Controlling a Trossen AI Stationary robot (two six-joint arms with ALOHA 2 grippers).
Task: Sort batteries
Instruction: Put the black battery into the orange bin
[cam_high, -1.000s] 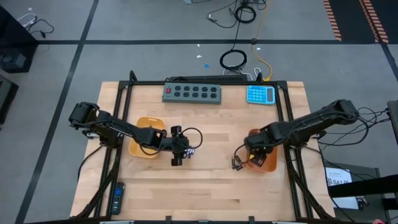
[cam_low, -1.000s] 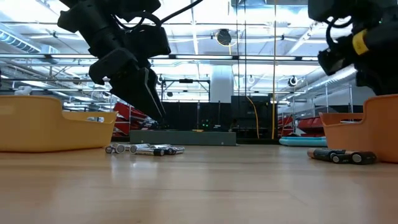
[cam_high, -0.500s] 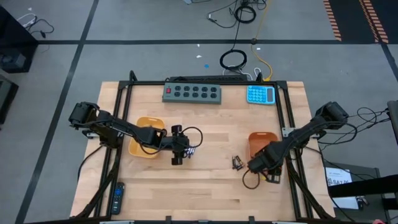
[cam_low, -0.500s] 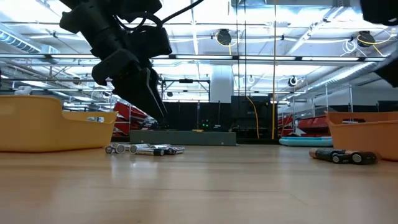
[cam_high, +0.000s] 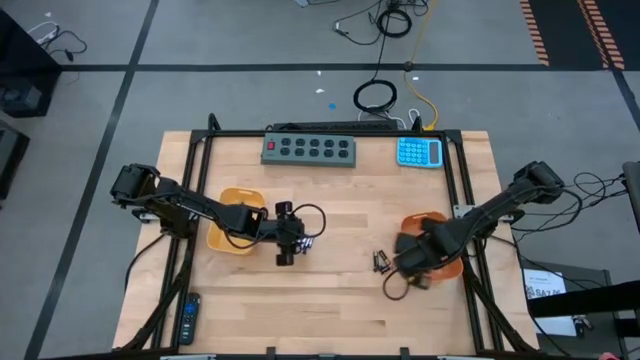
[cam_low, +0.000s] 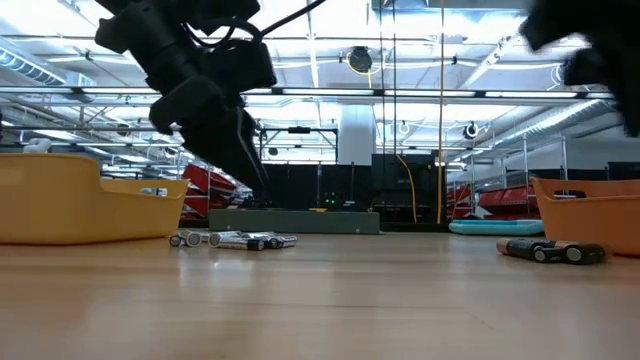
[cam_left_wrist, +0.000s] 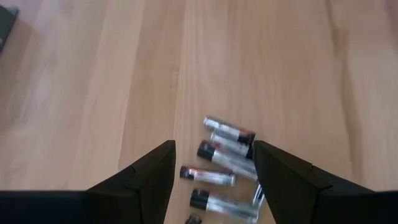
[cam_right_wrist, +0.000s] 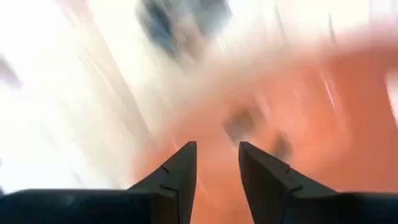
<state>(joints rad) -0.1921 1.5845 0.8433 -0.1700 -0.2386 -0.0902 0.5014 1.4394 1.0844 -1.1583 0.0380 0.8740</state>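
Sorting in hand, we judge: our left gripper (cam_left_wrist: 211, 168), fingers apart, hangs over silvery cylindrical batteries (cam_left_wrist: 227, 132) for picking; right gripper (cam_right_wrist: 216, 163), fingers parted and empty, sits over the right orange plastic tray (cam_high: 455, 267).

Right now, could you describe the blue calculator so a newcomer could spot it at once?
Look at the table's far edge, the side away from the arms. Right of the long grey power strip lies the calculator, the only bright blue thing on the wood.
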